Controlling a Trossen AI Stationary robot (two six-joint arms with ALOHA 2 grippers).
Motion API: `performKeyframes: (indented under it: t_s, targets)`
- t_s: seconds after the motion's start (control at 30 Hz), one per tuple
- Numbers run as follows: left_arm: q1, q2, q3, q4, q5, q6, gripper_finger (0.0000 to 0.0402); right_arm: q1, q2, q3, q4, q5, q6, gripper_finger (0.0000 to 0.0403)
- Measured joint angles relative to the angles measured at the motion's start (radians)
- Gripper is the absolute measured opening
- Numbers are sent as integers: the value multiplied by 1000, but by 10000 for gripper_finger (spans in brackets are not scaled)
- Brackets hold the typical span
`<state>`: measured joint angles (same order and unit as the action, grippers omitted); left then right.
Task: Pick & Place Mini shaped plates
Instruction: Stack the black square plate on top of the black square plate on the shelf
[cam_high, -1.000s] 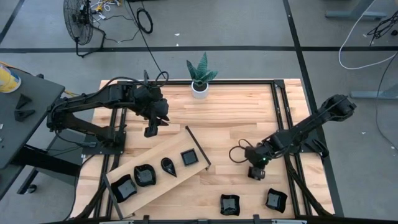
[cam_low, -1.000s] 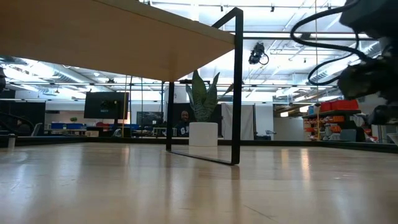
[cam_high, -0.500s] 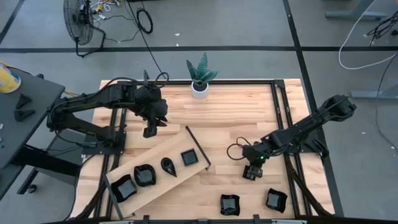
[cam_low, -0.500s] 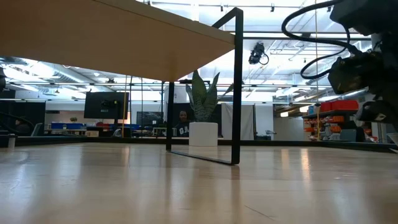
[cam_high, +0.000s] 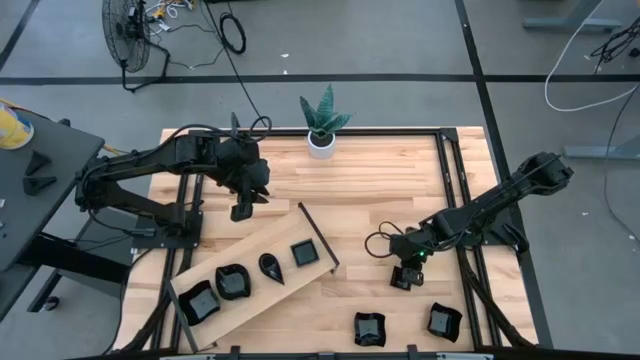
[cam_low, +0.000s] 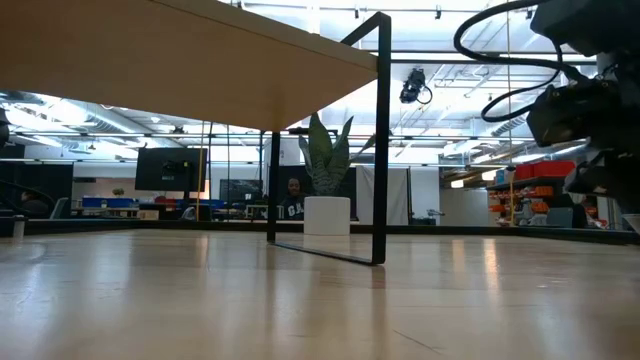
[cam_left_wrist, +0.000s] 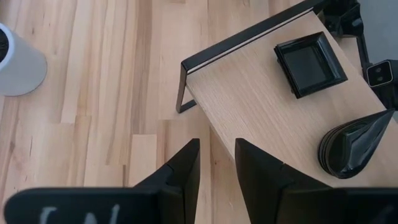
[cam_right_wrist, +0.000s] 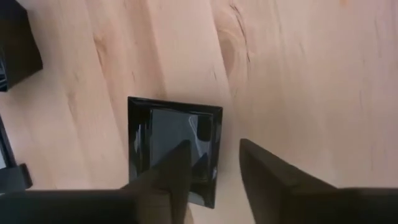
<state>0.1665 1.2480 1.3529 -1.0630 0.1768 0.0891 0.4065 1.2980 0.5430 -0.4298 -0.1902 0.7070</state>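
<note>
Several mini shaped plates lie on the raised wooden board (cam_high: 285, 232) at the near left: a square one (cam_high: 304, 253) (cam_left_wrist: 310, 62), a teardrop one (cam_high: 270, 266) (cam_left_wrist: 354, 149) and two more (cam_high: 232, 282) (cam_high: 197, 302). Another square plate (cam_right_wrist: 174, 149) lies flat on the table right of the board. My right gripper (cam_high: 402, 280) (cam_right_wrist: 214, 146) is open over that plate's rim. My left gripper (cam_high: 243, 210) (cam_left_wrist: 217, 168) hangs open and empty above the table, just beyond the board's far end. My right gripper points steeply down at the square plate's edge (cam_right_wrist: 216, 134). One finger (cam_right_wrist: 174, 165) is over the plate's inside and the other (cam_right_wrist: 258, 165) is outside it, over the bare table. Whether either finger touches the plate I cannot tell.
Two more black plates (cam_high: 369, 328) (cam_high: 444, 321) lie near the table's near edge. A white pot with a green plant (cam_high: 321, 143) (cam_low: 327, 215) stands at the far edge. The board's black metal frame (cam_low: 380, 140) rises from the table.
My right gripper has swung a little toward the table's left and rolled slightly about its own line, staying low over the table. My left arm has kept still.
</note>
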Motion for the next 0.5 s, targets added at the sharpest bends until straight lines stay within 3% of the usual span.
performKeyframes:
  t_s: [0.2,0.5]
  targets:
    - [0,0,0,0,0,0,105,0,2,-16,7,26,-1,175]
    - [0,0,0,1,0,0,105,0,5,-63,120,12,79,164]
